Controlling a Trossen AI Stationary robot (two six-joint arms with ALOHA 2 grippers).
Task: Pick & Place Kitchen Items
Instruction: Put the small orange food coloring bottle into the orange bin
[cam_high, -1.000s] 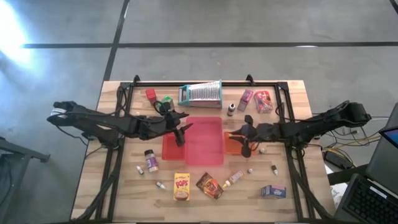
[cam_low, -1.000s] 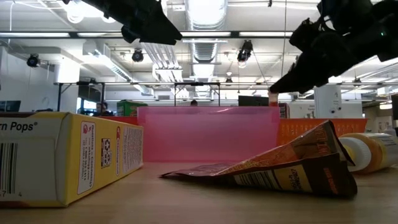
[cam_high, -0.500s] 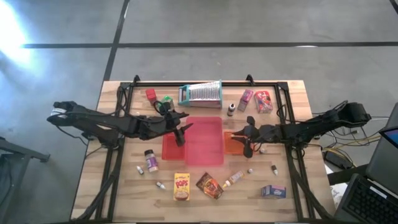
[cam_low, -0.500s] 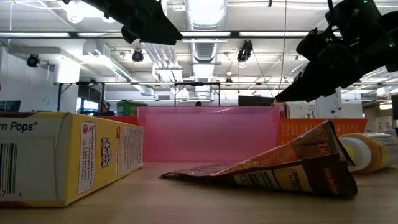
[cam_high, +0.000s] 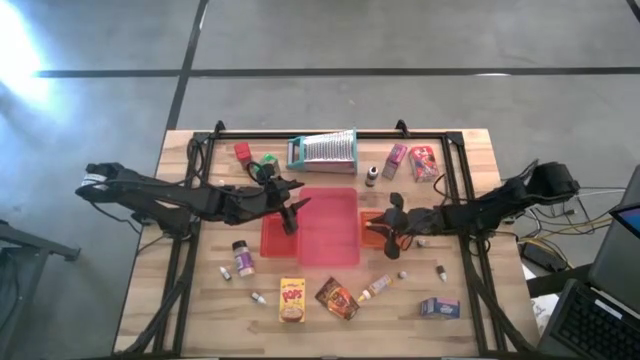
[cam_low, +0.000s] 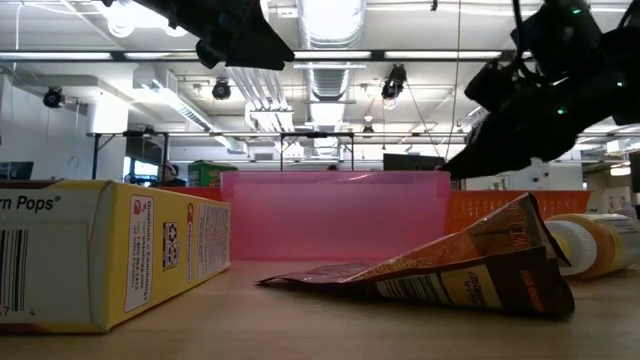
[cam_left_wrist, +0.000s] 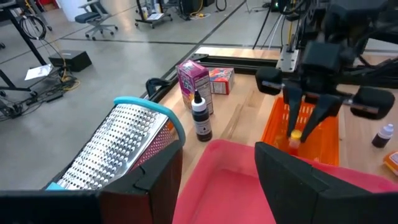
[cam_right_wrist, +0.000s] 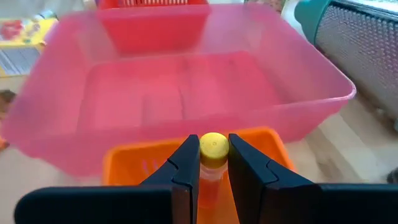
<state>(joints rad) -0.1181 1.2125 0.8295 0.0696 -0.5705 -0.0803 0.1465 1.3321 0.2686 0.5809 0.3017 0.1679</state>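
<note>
From above, the right gripper (cam_high: 392, 228) hangs over the flat orange plastic tray (cam_high: 372, 233), just beside the larger translucent pink plastic bin (cam_high: 328, 225). The left gripper (cam_high: 290, 212) waits over the pink bin's left side. Boxes, packets and small jars lie scattered on the wooden table (cam_high: 200, 300).

At table height, the right gripper (cam_low: 462, 168) hovers above the orange tray (cam_low: 500, 208); what it carries is hidden here.

The left wrist view shows the left gripper's jaws standing half apart with nothing between them; beyond them the right gripper (cam_left_wrist: 301, 127) pinches a small yellow-capped bottle (cam_left_wrist: 295, 138) low in the orange tray.

The right wrist view shows the right gripper (cam_right_wrist: 213, 163) closed on the bottle's neck (cam_right_wrist: 213, 149). The bottle stands upright, cap up, long axis vertical.

This looks like the placing step: next, lower it until it rests, then part the jaws without tipping it.
</note>
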